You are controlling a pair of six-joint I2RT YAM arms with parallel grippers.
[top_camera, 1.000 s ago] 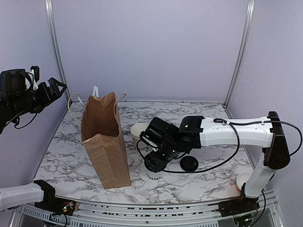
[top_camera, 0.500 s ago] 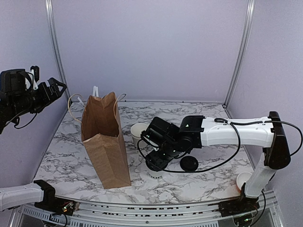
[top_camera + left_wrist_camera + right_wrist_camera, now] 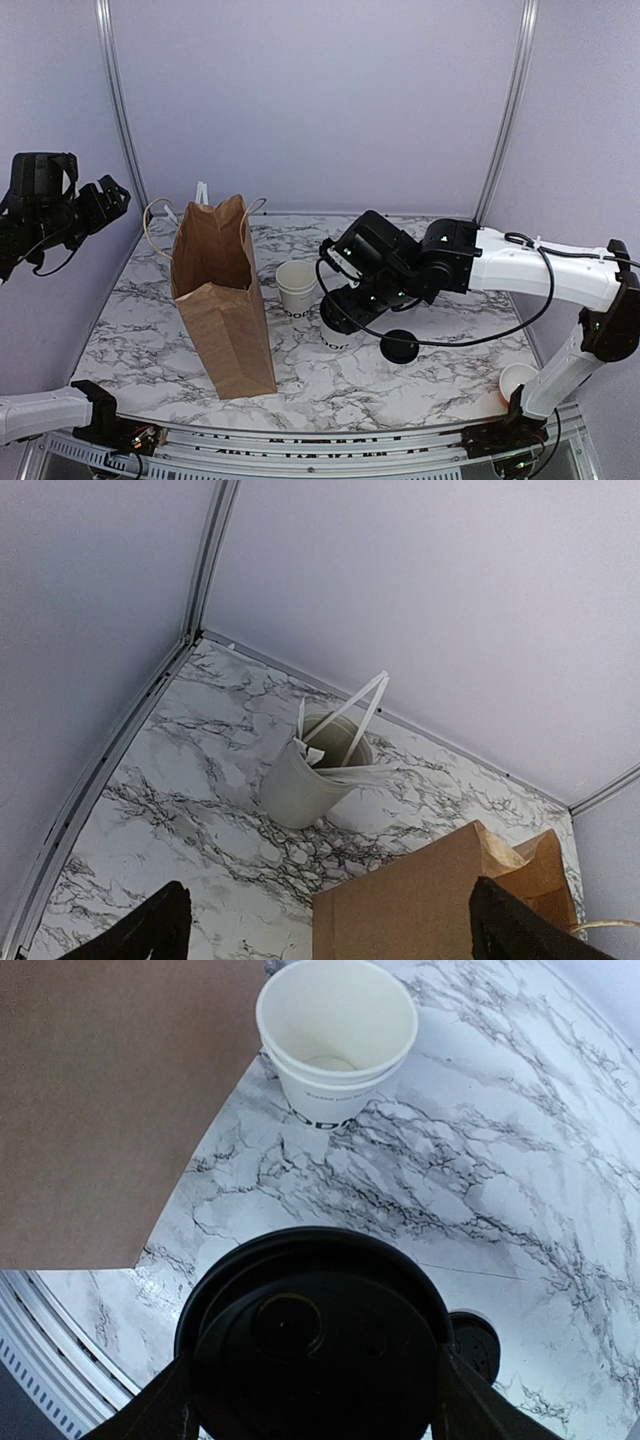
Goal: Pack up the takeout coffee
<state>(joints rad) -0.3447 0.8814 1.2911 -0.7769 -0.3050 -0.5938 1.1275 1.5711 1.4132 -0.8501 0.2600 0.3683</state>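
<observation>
View from above and behind a white marble-patterned table [image 3: 440, 250] enclosed by pale lilac walls. The right arm stretched from the near right corner across to the middle of the table. Its right gripper [image 3: 338, 312] was pinching the takeout coffee [image 3: 335, 337], a small white paper cup with black lettering, one finger pressed against each side of its round black lid [image 3: 310, 1330]. The cup sat upright near the centre of the table, outside the bag; whether its base touched the marble could not be told. Just behind and to the left of it stood a lidless stack of white cups [image 3: 297, 285], apart from it. A loose black lid [image 3: 400, 346] lay flat on the table just to the right of the held cup. To the left of both stood a tall brown paper bag [image 3: 222, 300], upright with its mouth open at the top and a looped handle showing at its rim. Another white cup [image 3: 515, 380] stood at the near right edge, beside the right arm's base. The left arm was raised high at the far left, well away from everything, and its left gripper [image 3: 105, 195] was spread wide with nothing between the fingers. Its wrist camera looked down past the bag's top edge at a white cup holding thin white sticks [image 3: 312, 772], standing on the table behind the bag near the back left corner
</observation>
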